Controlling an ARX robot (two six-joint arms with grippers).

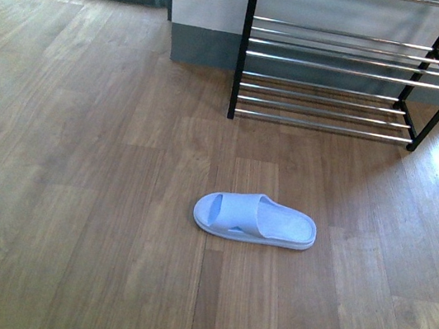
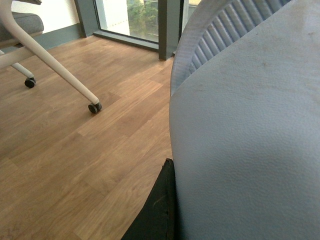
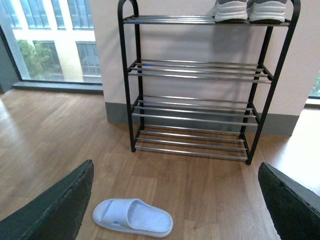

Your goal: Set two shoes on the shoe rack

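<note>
1. From the front view I see one pale blue slide [image 1: 255, 219] lying flat on the wooden floor [image 1: 73, 191], well apart from the shoe rack [image 1: 335, 66], which stands against the wall ahead.
2. My right wrist view shows the whole rack [image 3: 200, 85]: two grey sneakers [image 3: 250, 11] already sit side by side on its top shelf. The three shelves below carry nothing.
3. That same view shows the right tool [image 3: 175, 200] spread wide and empty, its dark fingers [image 3: 55, 205] framing the slide on the floor [image 3: 132, 217].
4. My left wrist view is filled by a second pale blue slide [image 2: 245, 150], pressed against the one dark finger [image 2: 157, 210] of the left tool that shows. I judge that the left tool holds this slide.
5. A white chair leg on a castor [image 2: 93, 107] stands nearby.
6. My reading: the sneakers are shelved, one slide is in hand, and one is yet to be picked up. Neither slide is on the rack yet.
</note>
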